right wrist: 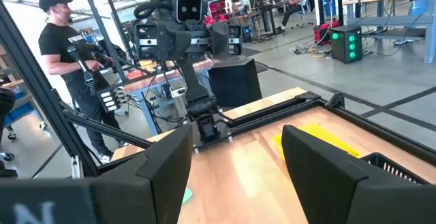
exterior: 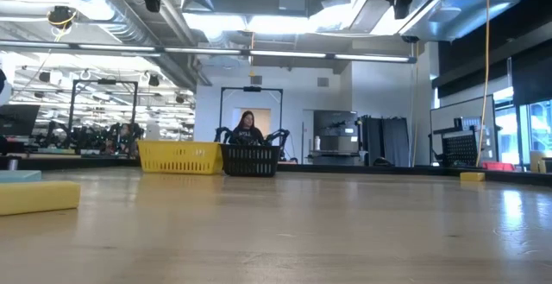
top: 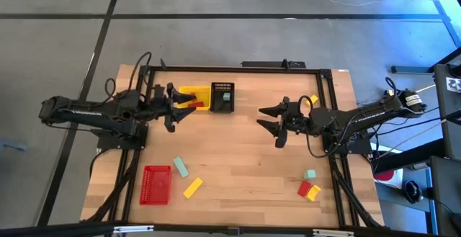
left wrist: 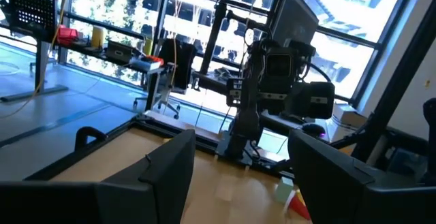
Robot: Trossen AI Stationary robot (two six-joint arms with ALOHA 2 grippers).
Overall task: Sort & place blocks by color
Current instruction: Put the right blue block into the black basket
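Fingers of both grippers stand open and empty above the pale wooden tabletop (top: 238, 158), with loose blocks still unsorted.

High view: the left gripper (top: 175, 107) hangs beside the slotted yellow plastic basket (top: 194, 93); the right gripper (top: 272, 122) hangs mid-table. The nearest loose pieces, a pale teal block (top: 181, 167) and a yellow slab (top: 192, 187) lying diagonally, sit nearer the left arm. Low view: that matte yellow slab (exterior: 39, 196) lies flat. Wrist views: each pair of dark fingers is parted, nothing between.

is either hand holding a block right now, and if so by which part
Nothing is held. The left hand and the right hand are both open and empty above the table.
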